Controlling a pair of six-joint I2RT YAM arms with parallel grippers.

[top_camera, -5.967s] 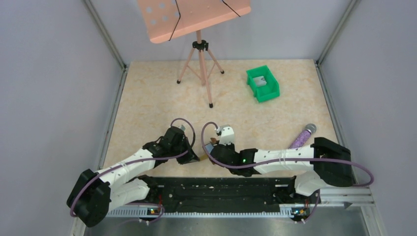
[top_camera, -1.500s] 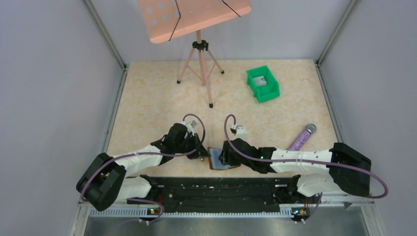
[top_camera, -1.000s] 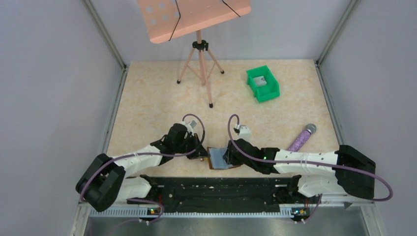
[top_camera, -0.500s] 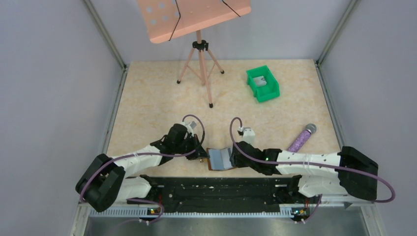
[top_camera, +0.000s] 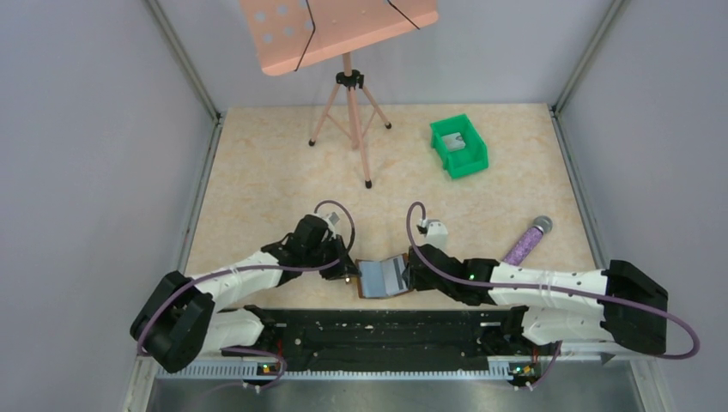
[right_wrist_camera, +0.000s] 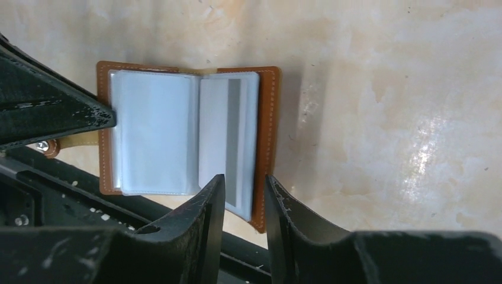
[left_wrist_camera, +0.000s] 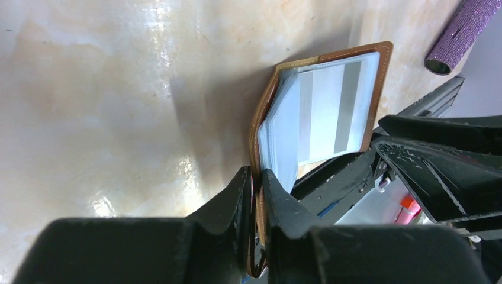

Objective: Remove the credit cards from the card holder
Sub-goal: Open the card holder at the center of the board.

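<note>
The brown leather card holder (top_camera: pixel 383 276) lies open near the table's front edge, between my two grippers. My left gripper (left_wrist_camera: pixel 256 173) is shut on the brown edge of its left cover (left_wrist_camera: pixel 264 115), which it holds tilted up. A light grey credit card (right_wrist_camera: pixel 228 133) with a darker stripe shows in the right blue-grey panel; in the left wrist view the card (left_wrist_camera: pixel 328 109) shows too. My right gripper (right_wrist_camera: pixel 244 177) stands over the holder's right near corner. Its jaws are apart, either side of the panel's edge, and grip nothing. The left panel (right_wrist_camera: pixel 154 133) looks plain.
A purple microphone (top_camera: pixel 526 239) lies behind my right arm. A green bin (top_camera: pixel 470 157) holding a silvery item stands at the back right. A pink music stand (top_camera: pixel 348 94) on a tripod is at the back. The black rail (top_camera: pixel 386 330) runs just in front of the holder.
My right gripper has drawn to the right and the card holder has spread wider open, its panels now showing. My left gripper has stayed at the holder's left edge.
</note>
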